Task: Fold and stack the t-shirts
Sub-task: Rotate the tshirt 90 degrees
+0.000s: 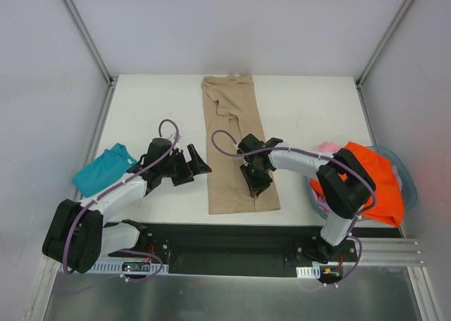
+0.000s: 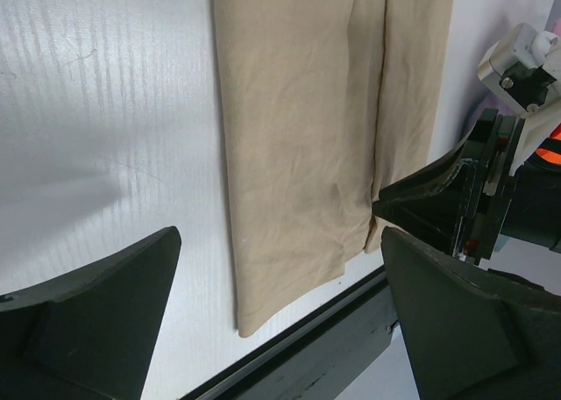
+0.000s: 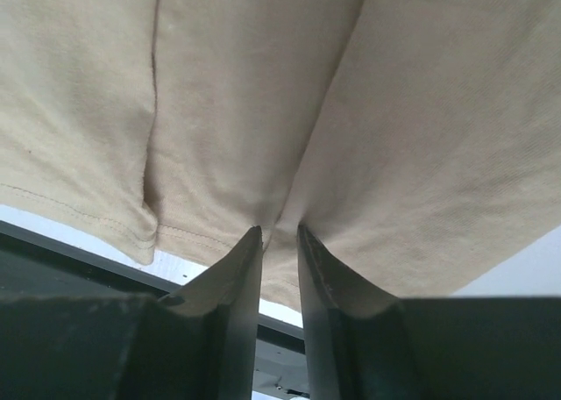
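— So, what can we not see well?
— Our right pincer (image 3: 279, 232) hides a bit of the tan shirt (image 1: 236, 124). The orange shirt (image 1: 373, 184) covers most of the basket (image 1: 411, 187), and only a corner of the pink shirt (image 1: 325, 147) peeks out.
— Where is the tan shirt?
— We see a long, soft, creased strip down the middle of the white table (image 1: 148, 103). Our right pincer is closing on its near end.
— And our left pincer (image 2: 280, 233)?
— Wide apart, holding nothing, beside the strip. The teal shirt (image 1: 104, 168) lies crumpled at the table's left edge.
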Tool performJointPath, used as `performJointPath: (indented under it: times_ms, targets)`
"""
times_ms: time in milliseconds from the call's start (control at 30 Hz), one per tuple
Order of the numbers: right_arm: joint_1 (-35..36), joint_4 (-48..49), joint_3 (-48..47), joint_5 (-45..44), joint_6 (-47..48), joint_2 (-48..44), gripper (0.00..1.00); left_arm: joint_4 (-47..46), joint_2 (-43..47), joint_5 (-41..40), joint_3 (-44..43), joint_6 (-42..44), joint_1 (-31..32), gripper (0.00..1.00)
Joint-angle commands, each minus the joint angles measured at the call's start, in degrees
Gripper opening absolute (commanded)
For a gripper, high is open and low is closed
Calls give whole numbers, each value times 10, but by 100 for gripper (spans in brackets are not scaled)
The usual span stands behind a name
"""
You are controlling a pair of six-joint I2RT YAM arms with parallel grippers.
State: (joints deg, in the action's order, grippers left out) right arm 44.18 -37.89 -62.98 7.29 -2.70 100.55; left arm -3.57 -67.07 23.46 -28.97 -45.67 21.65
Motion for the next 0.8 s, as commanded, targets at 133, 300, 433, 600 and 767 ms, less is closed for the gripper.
performJointPath:
  times_ms: [133,300,433,600,767]
  targets:
    - [18,-10,-7,-24,-28,1,29,-2,13,-11,8,10,6,99]
    - [20,-28,-4,-69,-41,5,23,-1,19,-8,13,9,6,99]
    - [21,-34,-2,-105,-44,4,19,-1,26,-10,22,8,6,99]
    - [24,-29,0,-108,-49,-4,10,-1,31,-11,27,5,6,99]
    - [26,-22,0,-89,-46,-36,1,0,37,-7,27,5,6,99]
